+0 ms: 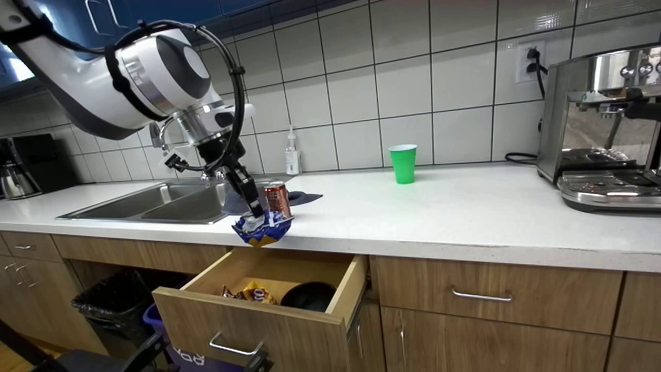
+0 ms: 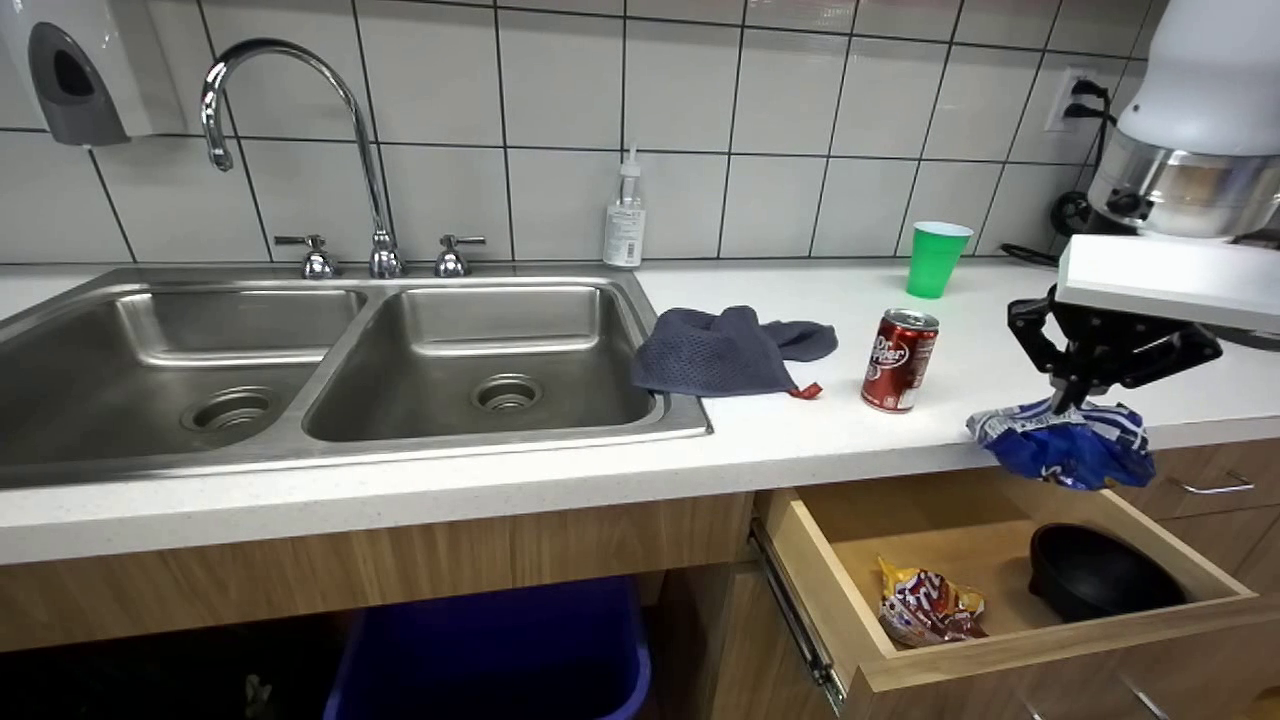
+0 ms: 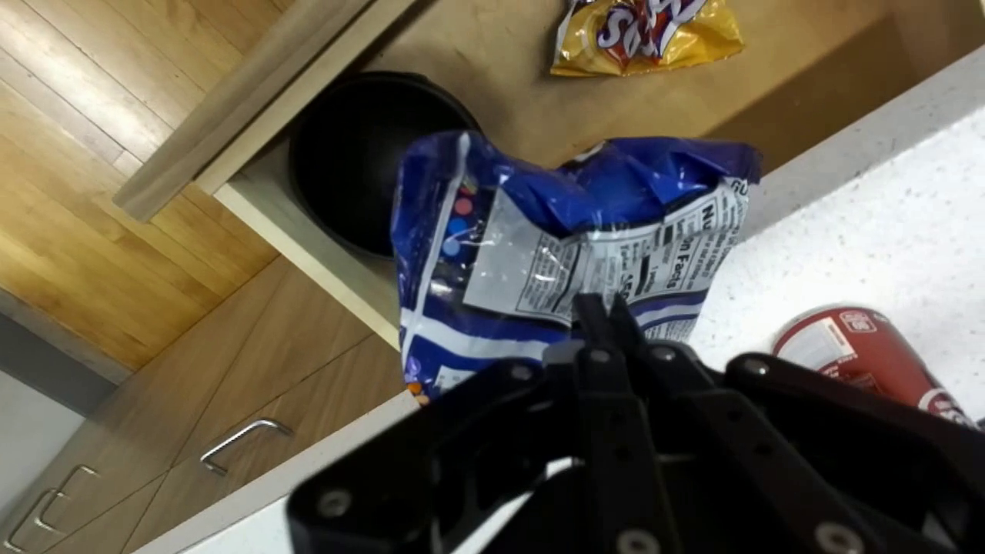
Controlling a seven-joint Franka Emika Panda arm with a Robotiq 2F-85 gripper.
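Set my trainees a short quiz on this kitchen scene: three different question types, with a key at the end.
1. What does the end effector grip? (a) green cup (b) blue snack bag (c) gray cloth
2. True or false: the red can stands upright on the counter.
3. Fill the gap: the open drawer holds a yellow snack bag and a black ____.

Key: 1. b; 2. true; 3. bowl

The pincer point(image 2: 1067, 404) points down, fingers point(image 3: 606, 404) pinched together.
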